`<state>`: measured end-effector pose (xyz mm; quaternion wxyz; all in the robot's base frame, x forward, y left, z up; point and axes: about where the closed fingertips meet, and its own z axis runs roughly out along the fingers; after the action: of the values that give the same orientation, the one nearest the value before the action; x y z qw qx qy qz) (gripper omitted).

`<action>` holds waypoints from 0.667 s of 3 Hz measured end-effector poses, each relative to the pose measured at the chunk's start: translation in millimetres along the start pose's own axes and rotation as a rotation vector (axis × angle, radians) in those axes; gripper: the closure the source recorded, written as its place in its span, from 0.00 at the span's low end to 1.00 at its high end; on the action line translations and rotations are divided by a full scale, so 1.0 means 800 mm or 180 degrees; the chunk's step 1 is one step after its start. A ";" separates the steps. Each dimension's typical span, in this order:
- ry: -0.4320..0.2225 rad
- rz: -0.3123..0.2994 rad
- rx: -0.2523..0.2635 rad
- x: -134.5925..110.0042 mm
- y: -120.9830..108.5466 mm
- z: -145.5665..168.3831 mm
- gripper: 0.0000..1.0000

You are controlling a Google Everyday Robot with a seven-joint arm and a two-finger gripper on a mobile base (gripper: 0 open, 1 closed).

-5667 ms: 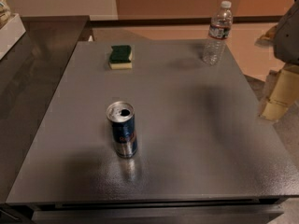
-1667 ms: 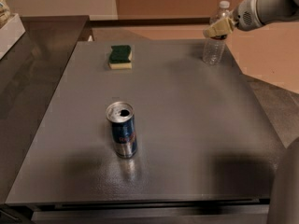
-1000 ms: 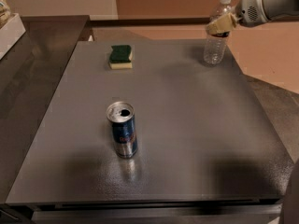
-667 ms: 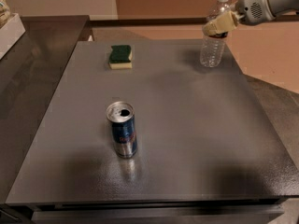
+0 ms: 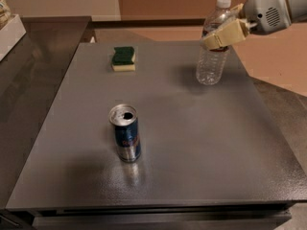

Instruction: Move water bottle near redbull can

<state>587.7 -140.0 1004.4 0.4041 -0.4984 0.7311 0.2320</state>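
Nearest me, the redbull can (image 5: 126, 134) stands upright on the grey table (image 5: 192, 143). Farther back on the right, the gripper (image 5: 219, 36) is clamped around the water bottle (image 5: 209, 66), well apart from the can. A sponge (image 5: 123, 58) lies at the back left.

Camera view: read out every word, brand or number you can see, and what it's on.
Redbull can: a red mark on the blue side, too blurred to read.
Water bottle: label band mostly hidden behind the claw, which grips it at the far right of the table; nothing readable.
Sponge: no text.
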 end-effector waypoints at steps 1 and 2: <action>-0.0004 -0.0198 -0.0292 -0.009 0.069 0.014 1.00; -0.0010 -0.0379 -0.0538 -0.014 0.123 0.037 1.00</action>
<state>509.8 -73.0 990.5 0.3748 -0.5729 0.6774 0.2692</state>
